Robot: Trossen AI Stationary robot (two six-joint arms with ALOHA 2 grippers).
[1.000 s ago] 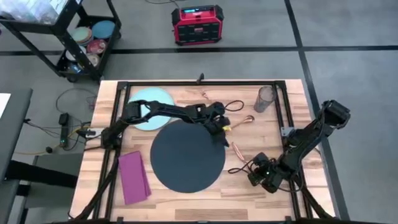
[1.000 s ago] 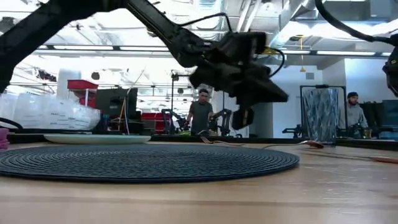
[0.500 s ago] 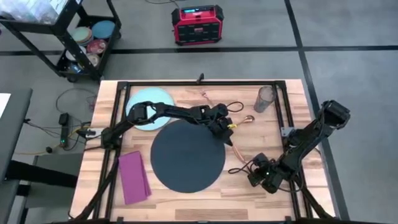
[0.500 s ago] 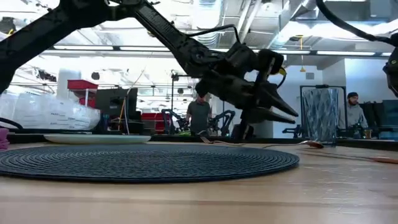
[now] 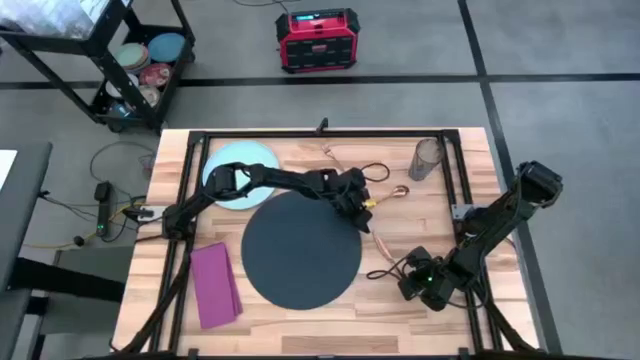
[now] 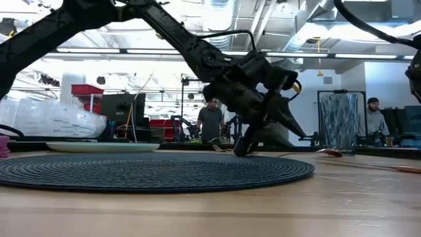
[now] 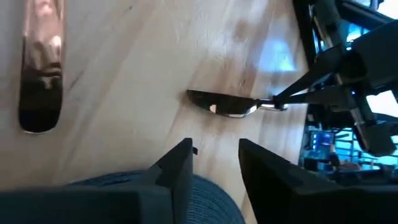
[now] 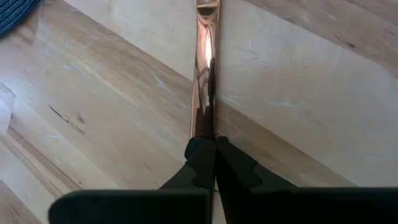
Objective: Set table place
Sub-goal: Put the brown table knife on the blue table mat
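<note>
left gripper [image 7: 214,163] lowered to mat [image 5: 300,250] edge, spoon [image 7: 227,107] just ahead

No legible text, label, brand, number or sign anywhere. Small lit display on the red box [image 5: 317,38] on the floor too small to read. Nothing printed on the surface [image 5: 300,310] or the cart [image 5: 100,60].

Red portable unit [image 5: 317,39]: on the floor beyond the table's far edge. Black wheeled cart [image 5: 120,60]: at the far left, holding stacked coloured dishes [image 5: 150,62]. Two persons [image 6: 212,122] [image 6: 375,120]: standing in the background room.
</note>
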